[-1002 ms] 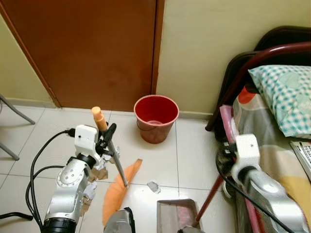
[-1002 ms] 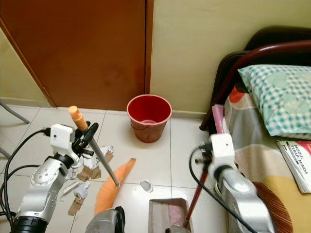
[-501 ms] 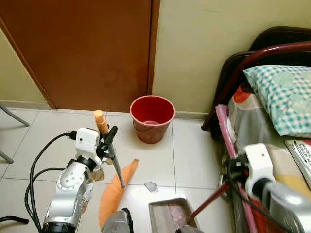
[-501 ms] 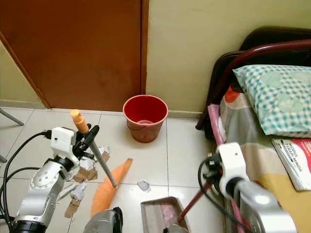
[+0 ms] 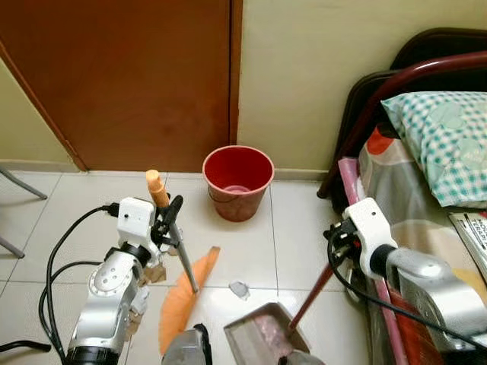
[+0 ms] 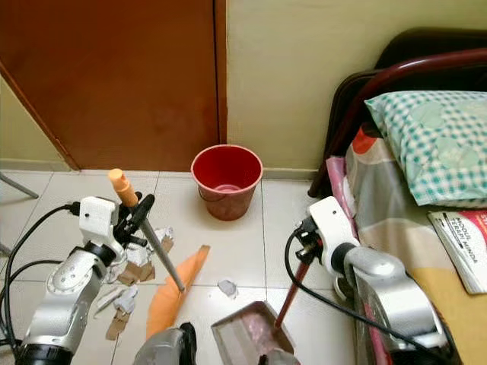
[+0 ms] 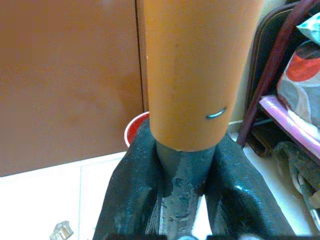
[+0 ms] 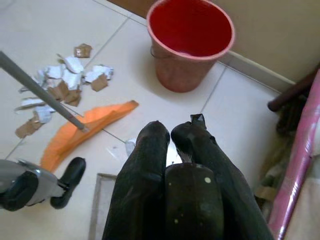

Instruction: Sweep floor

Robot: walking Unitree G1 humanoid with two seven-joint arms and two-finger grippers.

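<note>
1. Broom [image 6: 173, 293]: orange bristle head lying flat on the floor tiles, grey shaft rising from it to an orange cap. Long axis slants from the head, low and nearer the robot, up and toward the robot's left; the bristle tip points toward the bucket.
2. Left hand [image 6: 139, 212]: clenched on the broom shaft just below the orange cap, both black fingers [image 7: 125, 192] pressed against the grey tube.
3. Debris [image 6: 137, 266]: torn paper and cardboard scraps, bunched on the far-left side of the broom head, touching or just beside it. One loose crumpled scrap [image 6: 227, 287] lies on the broom's other side, between head and dustpan.
4. Dustpan [image 6: 243, 331]: grey tray on the floor just beside the broom head, to its right, its dark red handle rising toward the right arm.
5. Right hand [image 6: 303, 245]: closed round the dustpan handle's upper end, well right of the broom.
6. Bucket [image 6: 226, 181]: red, upright, beyond the broom head against the wall.
7. Bed [image 6: 411, 175]: well right of the broom, with checked pillow.
8. Step in hand, judged: moving the dustpan into place while the broom stays still. Done well, it keeps the broom still and the pan's lip down and facing the scraps.
</note>
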